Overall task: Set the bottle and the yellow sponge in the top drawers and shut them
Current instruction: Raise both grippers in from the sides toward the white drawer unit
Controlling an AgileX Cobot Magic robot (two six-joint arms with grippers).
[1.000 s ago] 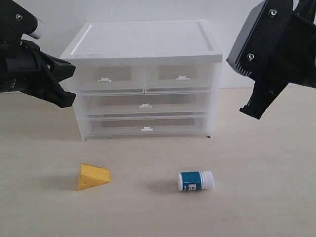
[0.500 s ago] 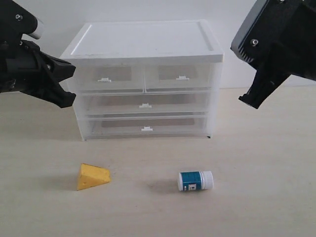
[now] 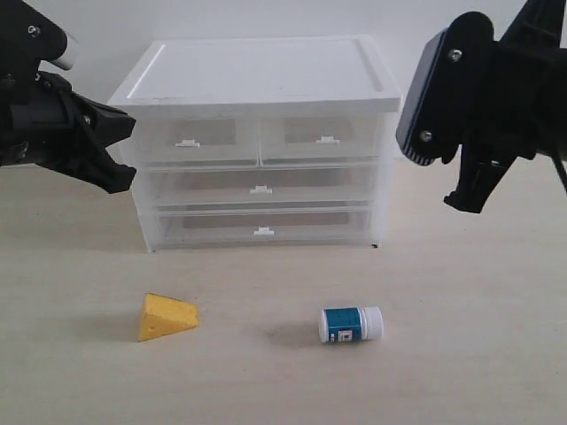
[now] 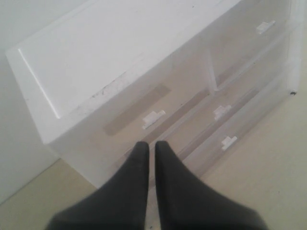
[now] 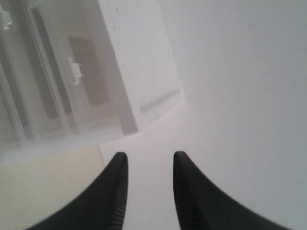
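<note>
The yellow sponge (image 3: 166, 316) and the bottle (image 3: 351, 324) lie on the table (image 3: 461, 354); the top drawers (image 3: 190, 142) are closed.
Exterior view: sponge left, bottle on its side right, well apart, in front of the cabinet (image 3: 266, 75). Left wrist view: the left gripper (image 4: 151, 143), fingers pressed together and holding nothing, faces the drawer fronts. Right wrist view: the right gripper (image 5: 147, 155), fingers partly apart and empty, is near the cabinet's side.

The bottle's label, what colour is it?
Teal-blue with a small white patch on the bottle, best in the exterior view.
</note>
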